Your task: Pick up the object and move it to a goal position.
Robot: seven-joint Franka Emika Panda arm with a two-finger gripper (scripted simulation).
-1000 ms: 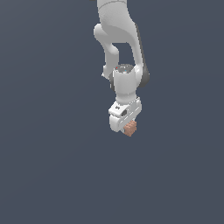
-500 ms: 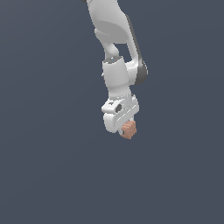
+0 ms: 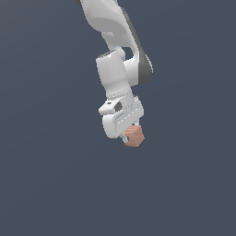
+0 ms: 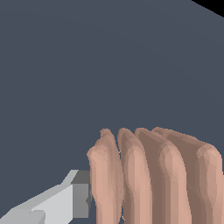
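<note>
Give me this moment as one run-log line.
phase: carry | end effector: shut on object | object: held off the surface, ridges visible in wrist view | goal: not visible

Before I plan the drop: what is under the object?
Only plain dark ground shows under the object in both views. It hangs at the gripper, one finger beside it. No goal marker shows; the other finger is partly hidden.
</note>
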